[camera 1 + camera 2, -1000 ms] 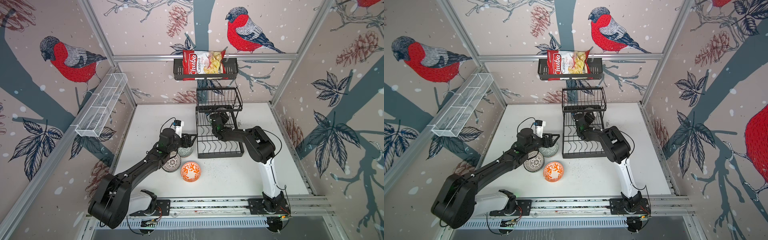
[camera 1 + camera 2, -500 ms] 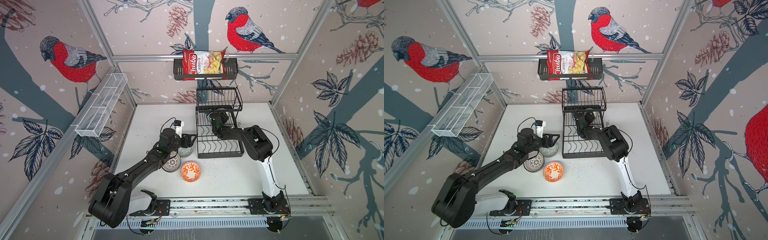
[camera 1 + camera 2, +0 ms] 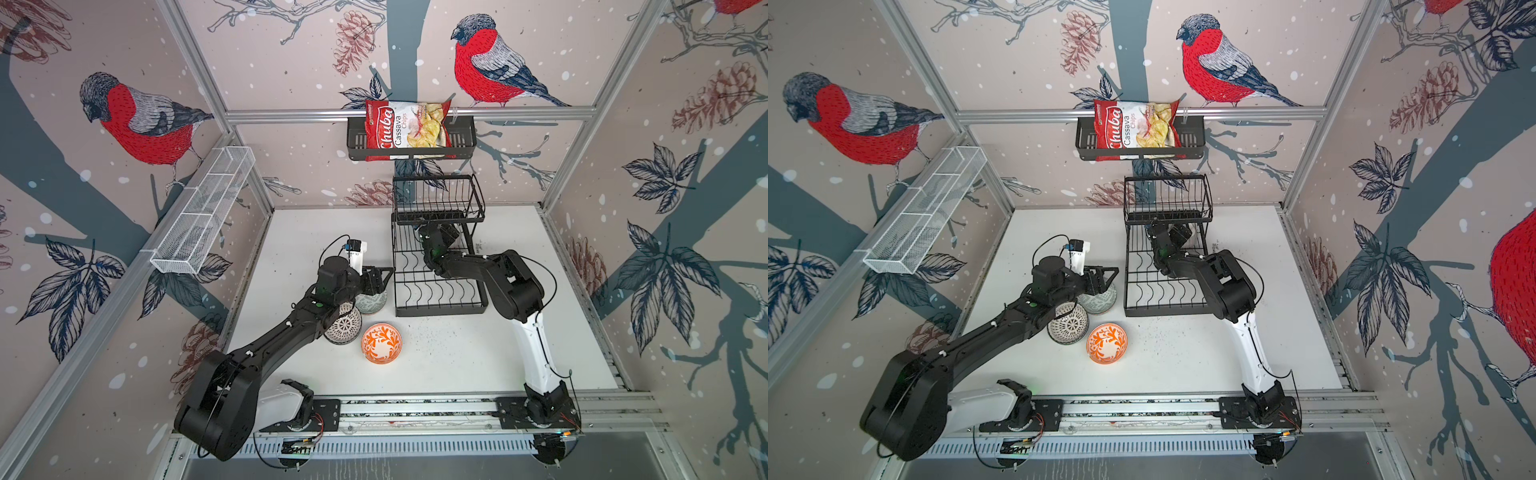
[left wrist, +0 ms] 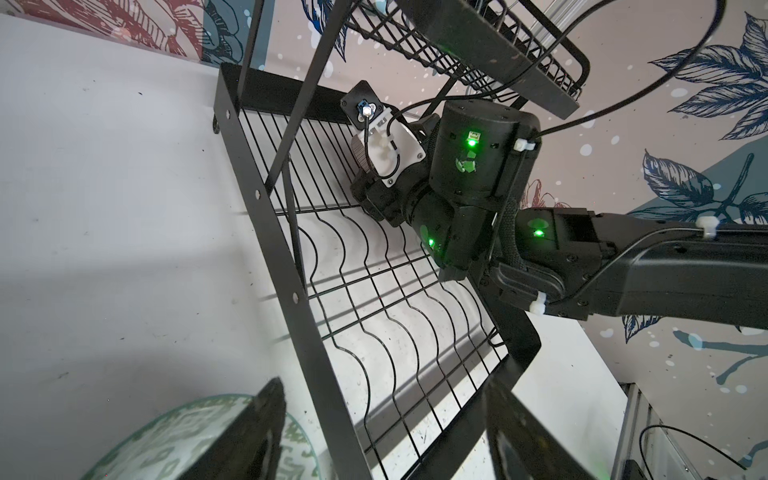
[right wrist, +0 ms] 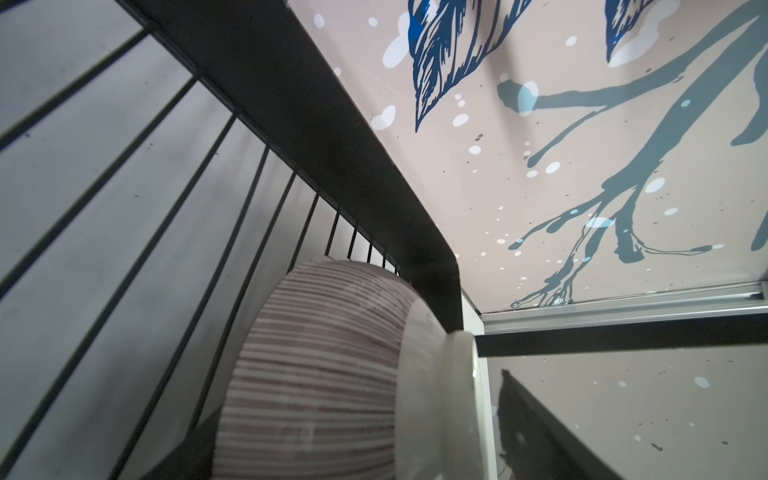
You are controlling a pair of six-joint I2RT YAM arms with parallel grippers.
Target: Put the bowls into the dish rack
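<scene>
The dish rack (image 3: 440,309) stands at the back middle of the white worktop (image 3: 457,365), with its small upper basket above the far end of the lower tier. The right arm reaches into that lower tier from the right. The right tool (image 3: 444,235) sits under the upper basket, close to the rack's back rim. The right wrist view shows a pink-lined bowl (image 5: 324,365) right in front of the camera. It is tipped on its side on the straight wires, near the back corner of the rack, with its pale foot ring showing. The fingers are not clearly seen around it, so I cannot tell whether the tool clamps the bowl or stands off it.

Three more bowls sit on the worktop, left of and in front of the rack. The grey-green bowl (image 3: 372,302) is just beside the rack's front left corner. The black-and-white dotted bowl (image 3: 345,328) is close in front of it, partly under the left arm. The orange floral bowl (image 3: 381,343) stands open side up, just to the right of the dotted one and apart from the rack.

The left tool (image 3: 376,280) hovers over the grey-green bowl with its jaws apart. In the left wrist view one finger (image 4: 249,436) lies across the bowl, while the gap between the two shows only rack wires and worktop.

A bag of chips (image 3: 405,129) sits in a black shelf (image 3: 461,141) on the back wall, and a white mesh basket (image 3: 203,216) hangs on the left wall.
</scene>
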